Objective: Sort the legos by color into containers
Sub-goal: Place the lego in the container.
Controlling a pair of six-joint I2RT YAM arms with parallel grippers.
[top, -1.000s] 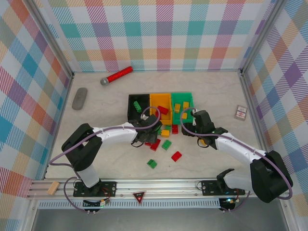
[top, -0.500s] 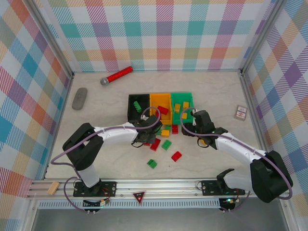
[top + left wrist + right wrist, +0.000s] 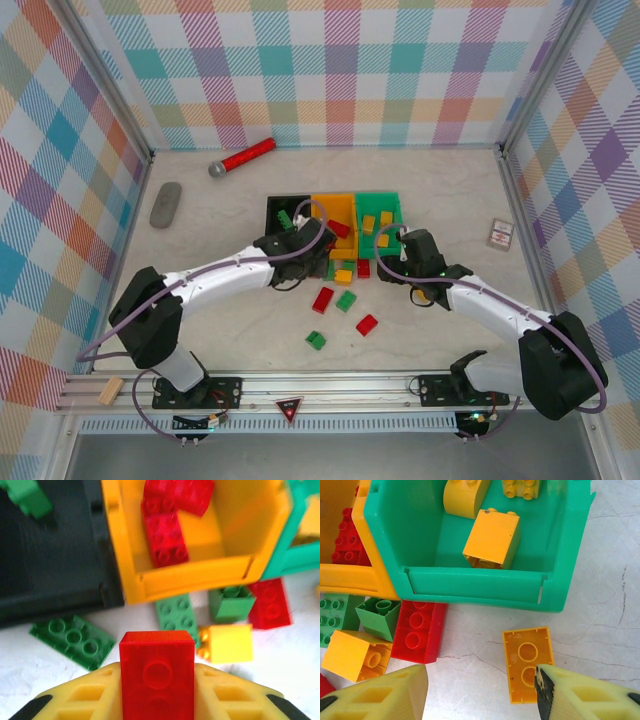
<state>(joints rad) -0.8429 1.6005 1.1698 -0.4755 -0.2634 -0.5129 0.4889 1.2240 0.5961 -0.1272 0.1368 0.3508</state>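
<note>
Surface [image 3: 610,580]: orange bin [image 3: 200,572] is sitting just ahead of left gripper [image 3: 156,680], jaws pinching red brick [image 3: 156,665]. It should be clearing the rim before releasing. Right gripper [image 3: 480,685] jaws are hanging spread over yellow-orange brick [image 3: 527,662], lying just before green bin [image 3: 475,587].
</note>
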